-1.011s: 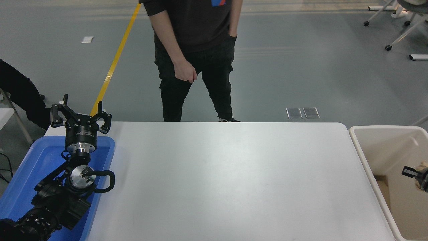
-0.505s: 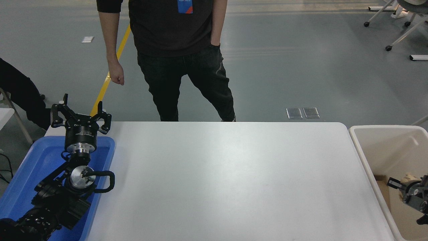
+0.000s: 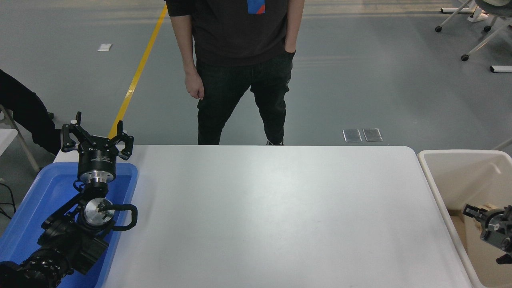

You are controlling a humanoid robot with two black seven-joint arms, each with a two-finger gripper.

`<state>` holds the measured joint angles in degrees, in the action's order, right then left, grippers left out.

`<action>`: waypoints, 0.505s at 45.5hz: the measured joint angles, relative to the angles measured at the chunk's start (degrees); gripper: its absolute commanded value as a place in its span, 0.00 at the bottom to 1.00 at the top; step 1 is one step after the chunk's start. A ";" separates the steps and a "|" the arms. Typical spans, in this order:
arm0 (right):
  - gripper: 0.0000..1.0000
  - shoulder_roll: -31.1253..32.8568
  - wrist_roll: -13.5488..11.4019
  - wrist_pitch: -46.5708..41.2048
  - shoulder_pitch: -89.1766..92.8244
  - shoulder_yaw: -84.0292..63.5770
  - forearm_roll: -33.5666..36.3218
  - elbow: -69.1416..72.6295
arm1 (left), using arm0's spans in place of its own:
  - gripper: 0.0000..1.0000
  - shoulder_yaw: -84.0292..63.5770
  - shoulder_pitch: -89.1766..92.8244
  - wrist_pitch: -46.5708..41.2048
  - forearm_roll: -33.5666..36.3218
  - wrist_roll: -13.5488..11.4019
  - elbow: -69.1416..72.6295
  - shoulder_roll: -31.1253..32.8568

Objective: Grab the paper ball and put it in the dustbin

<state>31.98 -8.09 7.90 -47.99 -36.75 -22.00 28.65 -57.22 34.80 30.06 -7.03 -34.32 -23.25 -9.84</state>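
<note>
The beige dustbin (image 3: 432,188) stands against the table's right end. My right gripper (image 3: 483,210) comes in from the right edge and hangs over the dustbin's opening. Its fingers (image 3: 469,210) look spread open, and I see nothing held between them. The paper ball does not show clearly; it is partly hidden behind the gripper. My left gripper (image 3: 96,138) is parked open and empty at the lower left, over the blue tray (image 3: 36,200).
A person in black (image 3: 240,72) stands at the white table's (image 3: 272,216) far edge, hand hanging by the side. A tan piece (image 3: 458,224) lies on the dustbin's floor. Another dark figure (image 3: 20,112) is at the far left.
My right gripper has sunk lower over the dustbin and turned. The paper ball, seen in its grip earlier, still shows partly, behind the gripper. The person stepped left, then back right. My left arm stayed still.
</note>
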 measured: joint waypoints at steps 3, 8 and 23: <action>1.00 0.67 0.00 0.01 -1.49 -0.35 -0.20 1.02 | 0.99 0.00 0.00 0.00 0.00 0.00 -0.01 0.00; 1.00 1.95 0.01 0.05 -4.49 -1.58 -1.29 3.23 | 0.99 0.00 0.00 0.00 0.01 0.01 -0.04 0.00; 1.00 5.24 -0.04 -2.57 -20.04 -8.13 -3.13 16.60 | 0.99 0.00 0.08 0.02 0.09 0.06 -0.04 0.01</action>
<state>37.22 -8.13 5.33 -68.03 -44.88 -25.13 45.26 -57.22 34.89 30.07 -6.94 -34.26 -23.29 -9.83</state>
